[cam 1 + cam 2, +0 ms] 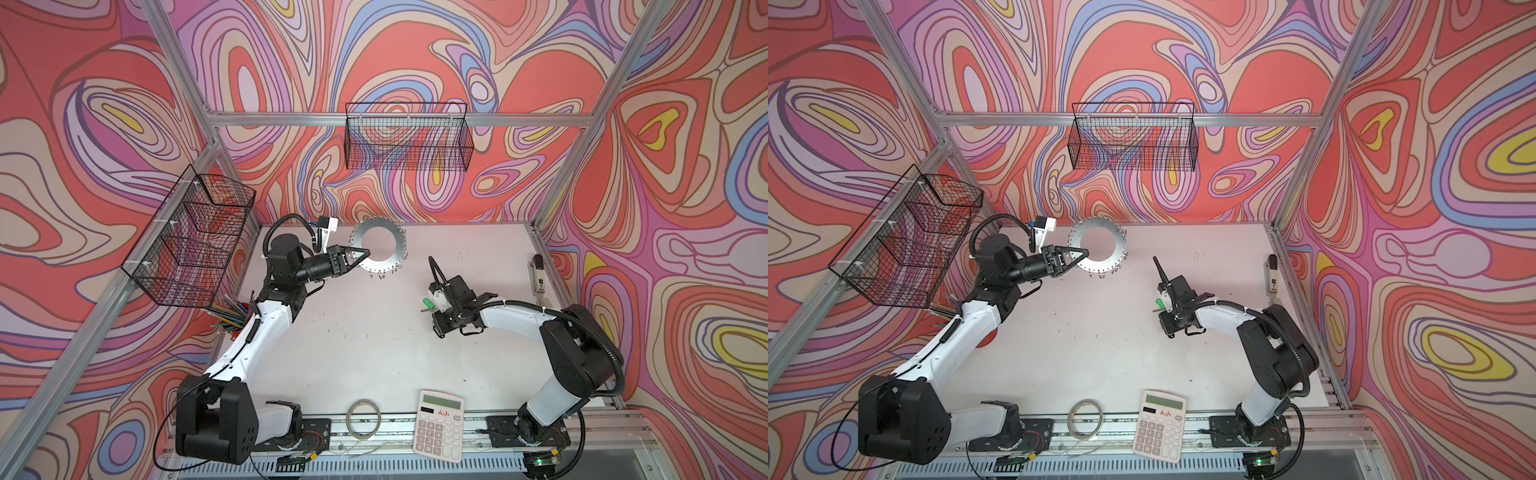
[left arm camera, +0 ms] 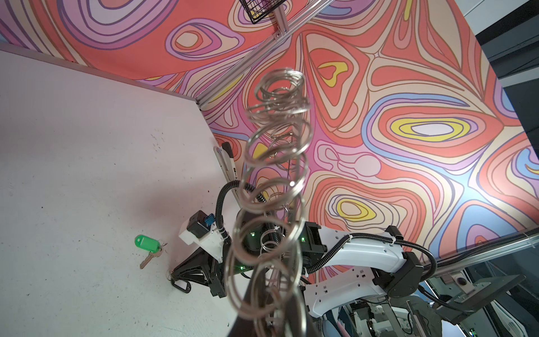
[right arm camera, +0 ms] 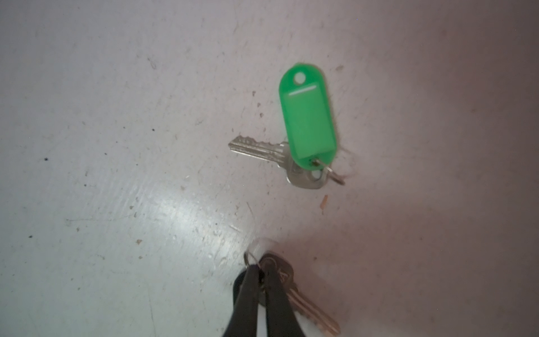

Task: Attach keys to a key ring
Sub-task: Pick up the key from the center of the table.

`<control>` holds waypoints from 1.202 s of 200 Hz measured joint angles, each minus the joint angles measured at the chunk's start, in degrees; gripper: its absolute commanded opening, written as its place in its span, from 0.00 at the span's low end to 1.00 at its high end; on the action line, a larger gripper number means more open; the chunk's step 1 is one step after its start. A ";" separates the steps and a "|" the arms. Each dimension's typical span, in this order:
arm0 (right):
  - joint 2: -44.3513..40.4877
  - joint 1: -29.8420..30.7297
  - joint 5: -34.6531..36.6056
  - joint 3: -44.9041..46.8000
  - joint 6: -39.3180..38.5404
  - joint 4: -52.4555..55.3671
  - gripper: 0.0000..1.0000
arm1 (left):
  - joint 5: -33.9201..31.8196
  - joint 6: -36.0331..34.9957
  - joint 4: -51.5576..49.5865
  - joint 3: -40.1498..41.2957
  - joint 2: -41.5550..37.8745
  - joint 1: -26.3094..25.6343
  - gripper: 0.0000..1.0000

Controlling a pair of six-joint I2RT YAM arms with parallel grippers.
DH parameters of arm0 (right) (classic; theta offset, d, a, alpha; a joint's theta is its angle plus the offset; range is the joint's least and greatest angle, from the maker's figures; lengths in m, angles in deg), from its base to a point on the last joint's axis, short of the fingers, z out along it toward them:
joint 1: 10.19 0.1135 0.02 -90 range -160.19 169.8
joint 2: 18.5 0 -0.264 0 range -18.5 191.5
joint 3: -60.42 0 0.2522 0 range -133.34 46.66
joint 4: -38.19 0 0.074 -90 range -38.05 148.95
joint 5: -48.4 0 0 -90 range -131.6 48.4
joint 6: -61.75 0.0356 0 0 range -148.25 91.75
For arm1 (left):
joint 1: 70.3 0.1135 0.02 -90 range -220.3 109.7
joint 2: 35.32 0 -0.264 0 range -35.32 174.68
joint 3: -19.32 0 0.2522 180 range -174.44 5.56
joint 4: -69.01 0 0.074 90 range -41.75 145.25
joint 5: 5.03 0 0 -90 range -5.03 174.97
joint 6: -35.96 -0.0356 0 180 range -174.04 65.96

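Two small silver keys are seen against a scuffed, speckled white bench [image 3: 116,146]. The green-tagged key [image 3: 309,116] is flat and free. Its glossy oval plastic tag overlaps the head of a toothed metal blade, and the two are joined by a thin split ring.

Just beside it, the black-tagged key [image 3: 318,315] is pinched by the right jaws, which are pressed together on its small ring. The black tag is almost wholly hidden behind the dark tapered fingers [image 3: 246,306], so only the key's head and blade show clearly. Whether this key is lifted cannot be told. In both top views the right jaws are covered by the wrist, and only a green speck is seen.

The key ring [image 1: 382,266] is a flat grey metal disc with a large round hole, its rim fringed with small wire clips. It is clamped at the rim by the closed left jaws over the far part of the bench, well apart from both keys. In the left wrist view it is reduced to a blurred column of overlapping wire loops [image 2: 277,175], and the left jaws are cut off at the frame's edge.
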 measured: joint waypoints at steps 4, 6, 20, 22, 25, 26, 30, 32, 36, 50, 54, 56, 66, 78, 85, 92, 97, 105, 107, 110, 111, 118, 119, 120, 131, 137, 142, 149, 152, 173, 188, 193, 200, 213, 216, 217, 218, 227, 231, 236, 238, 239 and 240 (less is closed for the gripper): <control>0.00 0.00 -0.09 0.00 0.02 -0.02 0.03 | 0.00 0.00 0.02 0.02 0.00 0.00 0.00; 0.00 0.00 -0.17 0.00 0.00 -0.04 0.02 | 0.00 0.00 0.02 0.04 0.00 0.02 0.00; -0.09 0.00 -0.87 0.00 0.09 -0.39 0.00 | 0.02 0.00 0.00 0.11 0.00 0.04 0.00; -0.09 0.00 -0.94 0.00 0.13 -0.44 0.00 | 0.02 0.00 0.00 0.11 0.00 0.07 0.00; -0.09 0.00 -1.07 0.00 0.09 -0.48 0.00 | 0.00 0.00 0.00 0.15 0.00 0.07 0.00; -0.11 0.00 -1.16 0.00 0.11 -0.52 0.00 | 0.00 0.00 0.02 0.15 0.00 0.07 0.00; -0.11 0.00 -1.38 0.00 0.11 -0.61 0.00 | 0.00 0.00 0.00 0.17 0.00 0.07 0.00; -0.11 0.00 -1.49 0.00 0.13 -0.63 0.00 | 0.00 0.00 0.02 0.22 0.00 0.11 0.00; -0.11 0.00 -1.70 0.00 0.13 -0.74 0.00 | 0.02 0.00 0.00 0.24 0.00 0.13 0.00; -0.11 0.00 -2.36 0.00 0.17 -1.14 0.00 | 0.07 0.00 -0.02 0.37 0.00 0.35 0.00; -0.11 0.00 -2.58 0.00 0.22 -1.29 0.00 | 0.04 0.00 0.00 0.42 0.00 0.42 0.00; -0.11 0.00 -2.64 0.00 0.22 -1.33 0.00 | 0.07 -0.02 -0.02 0.42 0.00 0.44 0.00; -0.11 0.00 -3.04 0.00 0.26 -1.55 0.00 | 0.07 -0.02 -0.09 0.52 -0.09 0.66 0.00; -0.11 0.02 -3.28 0.00 0.26 -1.70 0.00 | 0.07 -0.04 -0.35 0.66 -0.33 0.83 0.00; -0.11 0.07 -3.32 0.00 0.26 -1.81 0.00 | 0.07 -0.07 -0.44 0.68 -0.46 0.92 0.00; -0.13 0.13 -3.34 0.00 0.26 -1.97 0.00 | 0.07 -0.13 -0.48 0.68 -0.55 1.03 0.00; -0.13 0.24 -3.34 0.00 0.26 -2.05 0.00 | 0.07 -0.24 -0.52 0.68 -0.63 1.07 0.00; -0.22 0.42 -3.34 0.00 0.26 -2.25 0.00 | 0.02 -0.33 -0.72 0.68 -0.76 1.14 0.00; -0.31 0.48 -3.37 0.00 0.26 -2.27 0.00 | 0.00 -0.46 -0.87 0.68 -0.83 1.14 0.00; -0.39 0.59 -3.37 0.00 0.26 -2.34 0.00 | -0.02 -0.46 -0.98 0.68 -0.87 1.14 0.00; -0.42 0.61 -3.37 0.00 0.26 -2.36 0.00 | -0.02 -0.50 -1.11 0.68 -0.92 1.16 0.00; -0.87 0.83 -3.41 0.00 0.24 -2.49 0.00 | -0.09 -0.70 -1.60 0.68 -1.05 1.18 0.00; -0.96 0.85 -3.43 0.00 0.24 -2.51 0.00 | -0.09 -0.72 -1.66 0.68 -1.07 1.18 0.00; -1.16 0.92 -3.45 0.00 0.24 -2.54 0.00 | -0.11 -0.85 -1.81 0.68 -1.11 1.18 0.00; -2.40 1.27 -3.63 0.00 0.20 -2.71 0.00 | -0.57 -1.27 -2.64 0.68 -1.40 1.18 0.00; -3.48 1.51 -3.85 0.00 0.09 -2.75 0.00 | -0.83 -1.49 -3.13 0.68 -1.57 1.18 0.00; -4.57 1.73 -4.07 0.00 0.00 -2.78 0.00 | -1.14 -1.57 -3.54 0.68 -1.70 1.18 0.00; -6.12 2.01 -4.42 0.00 -0.04 -2.84 0.00 | -1.55 -1.75 -4.11 0.68 -1.90 1.18 0.00; -6.82 2.16 -4.66 0.00 -0.07 -2.89 0.00 | -1.84 -1.86 -4.42 0.68 -2.01 1.18 0.00; -12.39 3.45 -6.84 -0.48 -0.26 -2.95 0.00 | -3.72 -2.29 -6.12 0.46 -2.75 1.18 0.00; -15.56 4.74 -8.31 -2.49 -0.48 -2.45 0.00 | -5.53 -2.89 -8.00 -0.28 -3.52 1.18 0.00; -16.35 5.25 -8.76 -3.58 -0.61 -2.32 0.00 | -6.12 -3.10 -8.63 -0.61 -3.85 1.16 0.00; -17.11 6.05 -9.22 -5.33 -0.74 -2.01 0.00 | -7.15 -3.74 -9.79 -1.25 -4.42 1.11 0.00; -17.99 7.58 -9.84 -8.96 -0.90 -1.57 0.00 | -9.25 -5.01 -12.31 -2.80 -5.60 0.76 0.00; -18.10 7.93 -9.92 -9.77 -0.90 -1.55 0.00 | -9.64 -5.29 -12.79 -3.13 -5.84 0.68 0.00; -18.14 8.02 -9.94 -9.97 -0.90 -1.55 0.00 | -9.86 -5.44 -13.05 -3.34 -5.99 0.61 0.00; -18.18 8.17 -10.05 -10.38 -0.90 -1.53 0.00 | -9.99 -5.51 -13.14 -3.45 -6.03 0.59 0.00; -18.58 9.01 -10.71 -12.50 -0.83 -1.57 0.00 | -11.28 -6.49 -14.73 -4.90 -6.75 0.00 0.00; -18.69 9.27 -10.95 -13.31 -0.81 -1.57 0.00 | -11.74 -6.84 -15.23 -5.55 -7.06 -0.28 0.00; -18.75 9.55 -11.30 -14.21 -0.74 -1.60 0.00 | -12.28 -7.23 -15.80 -6.36 -7.34 -0.72 0.00; -18.78 9.66 -11.43 -14.64 -0.74 -1.62 0.00 | -12.55 -7.48 -16.00 -6.75 -7.45 -0.92 0.00; -18.78 9.68 -11.50 -14.80 -0.70 -1.62 0.00 | -12.63 -7.54 -16.04 -6.88 -7.50 -0.96 0.00; -18.78 9.73 -11.56 -14.95 -0.66 -1.62 0.00 | -12.70 -7.61 -16.15 -7.02 -7.54 -1.01 0.00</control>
